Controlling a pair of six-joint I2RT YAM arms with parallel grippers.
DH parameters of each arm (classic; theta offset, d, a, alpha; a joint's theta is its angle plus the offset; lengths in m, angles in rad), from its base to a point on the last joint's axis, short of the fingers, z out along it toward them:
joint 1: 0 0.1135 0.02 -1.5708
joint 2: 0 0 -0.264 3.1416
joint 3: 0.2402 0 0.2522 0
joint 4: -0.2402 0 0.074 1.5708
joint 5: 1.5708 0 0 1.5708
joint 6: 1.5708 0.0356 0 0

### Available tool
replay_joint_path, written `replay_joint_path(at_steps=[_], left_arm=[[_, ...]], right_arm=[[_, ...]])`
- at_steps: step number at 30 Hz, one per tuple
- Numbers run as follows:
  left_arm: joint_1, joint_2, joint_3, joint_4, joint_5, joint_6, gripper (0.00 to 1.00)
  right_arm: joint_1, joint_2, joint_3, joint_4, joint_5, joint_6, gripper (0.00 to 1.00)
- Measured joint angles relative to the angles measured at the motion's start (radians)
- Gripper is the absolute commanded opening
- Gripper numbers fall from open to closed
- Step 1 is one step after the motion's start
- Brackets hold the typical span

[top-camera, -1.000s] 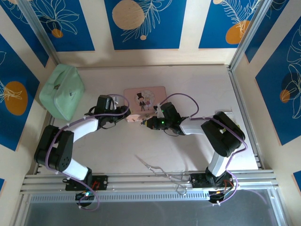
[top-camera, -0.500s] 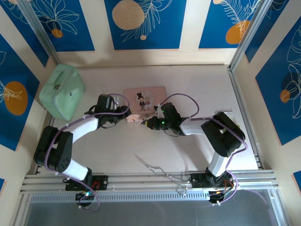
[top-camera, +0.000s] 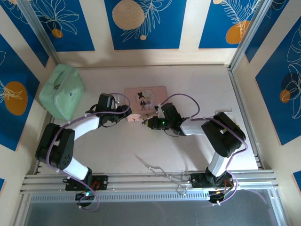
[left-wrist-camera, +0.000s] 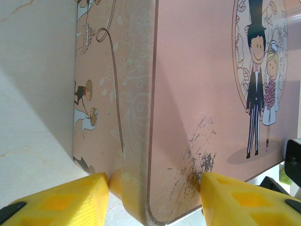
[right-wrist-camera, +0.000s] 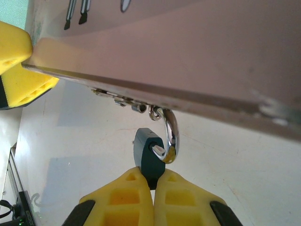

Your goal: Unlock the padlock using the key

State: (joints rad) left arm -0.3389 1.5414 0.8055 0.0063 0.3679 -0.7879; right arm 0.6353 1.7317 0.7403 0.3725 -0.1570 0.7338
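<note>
Pink rectangular picture box, clamped at one corner by your left gripper, probably to steady it. Your clenched right gripper touches the tiny blue, silvery-shackled padlock hanging from the box's latch.

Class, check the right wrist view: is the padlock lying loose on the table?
No: the padlock's shackle is hooked through the pink box's latch, and the right claw pinches its body.
</note>
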Motion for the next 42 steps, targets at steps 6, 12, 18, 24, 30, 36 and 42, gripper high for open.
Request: replay_joint_path(at_steps=[6,12,18,24,30,36,42], left_arm=[[0.0,0.001,0.006,-0.011,0.0,0.004,0.53],[0.0,0.006,0.018,-0.027,0.0,0.011,0.52],[0.0,0.021,0.045,-0.05,0.0,0.032,0.52],[0.0,0.027,0.056,-0.063,0.0,0.038,0.52],[0.0,0.027,0.058,-0.068,-0.001,0.055,0.52],[0.0,0.027,0.058,-0.068,-0.001,0.057,0.52],[0.0,0.027,0.058,-0.068,-0.001,0.062,0.51]], right_arm=[[0.0,0.0,-0.003,0.008,0.0,0.0,0.0],[0.0,0.0,-0.003,0.008,0.0,0.0,0.0],[-0.004,0.0,-0.004,0.01,0.005,0.003,0.0],[-0.005,0.0,-0.015,0.032,0.008,0.004,0.0],[-0.006,0.0,-0.029,0.059,0.008,0.012,0.0],[-0.006,0.0,-0.049,0.107,0.007,0.034,0.0],[-0.012,-0.002,-0.089,0.188,0.012,0.067,0.0]])
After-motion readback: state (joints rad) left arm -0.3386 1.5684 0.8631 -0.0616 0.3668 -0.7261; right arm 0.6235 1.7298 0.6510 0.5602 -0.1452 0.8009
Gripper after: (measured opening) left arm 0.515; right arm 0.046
